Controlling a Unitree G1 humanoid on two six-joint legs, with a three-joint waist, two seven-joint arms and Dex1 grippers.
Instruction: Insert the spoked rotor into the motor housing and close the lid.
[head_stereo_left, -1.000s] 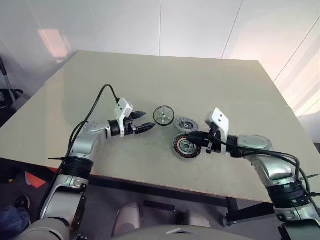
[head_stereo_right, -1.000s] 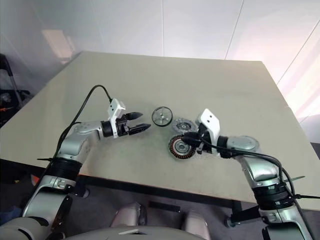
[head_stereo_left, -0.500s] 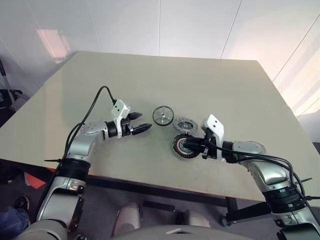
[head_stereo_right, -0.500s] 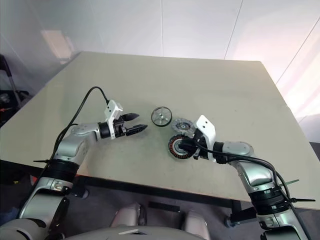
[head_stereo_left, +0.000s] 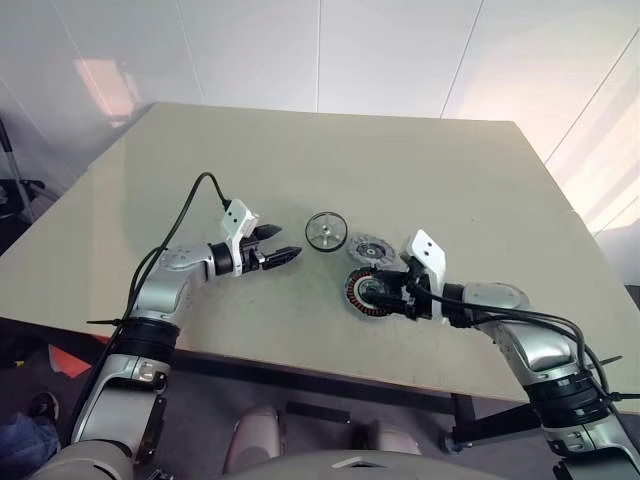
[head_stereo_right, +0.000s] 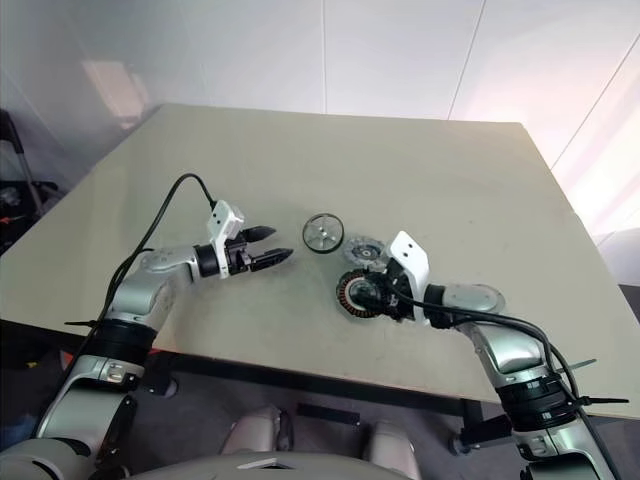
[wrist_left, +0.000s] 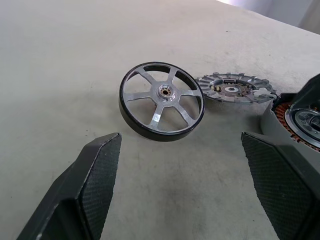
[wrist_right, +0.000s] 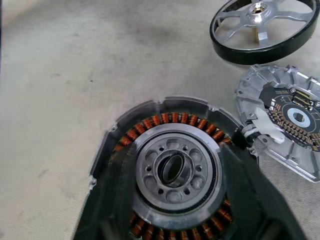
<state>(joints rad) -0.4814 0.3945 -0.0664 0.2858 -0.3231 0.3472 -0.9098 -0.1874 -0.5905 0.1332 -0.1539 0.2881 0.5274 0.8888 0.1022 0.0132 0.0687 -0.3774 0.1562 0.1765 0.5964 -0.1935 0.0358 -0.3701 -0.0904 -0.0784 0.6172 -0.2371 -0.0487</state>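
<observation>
The spoked rotor (head_stereo_left: 325, 230) rests tilted on the table, dark rim and silver spokes toward me. To its right the grey lid (head_stereo_left: 372, 248) lies beside the motor housing (head_stereo_left: 366, 294), which shows copper windings around a silver centre (wrist_right: 172, 170). My left gripper (head_stereo_left: 286, 243) is open just left of the rotor (wrist_left: 161, 107) and points at it, apart from it. My right gripper (head_stereo_left: 384, 292) is open low over the housing, one finger (wrist_right: 250, 200) on each side of the silver centre. I cannot tell whether the fingers touch it.
All three parts sit close together on the beige table (head_stereo_left: 400, 170), not far from its near edge (head_stereo_left: 330, 362). A black cable (head_stereo_left: 190, 205) loops above my left arm. White wall panels stand behind the table.
The right gripper's fingers have spread apart over the motor housing. The left arm has drawn back a little from the rotor. The three parts lie where they were.
</observation>
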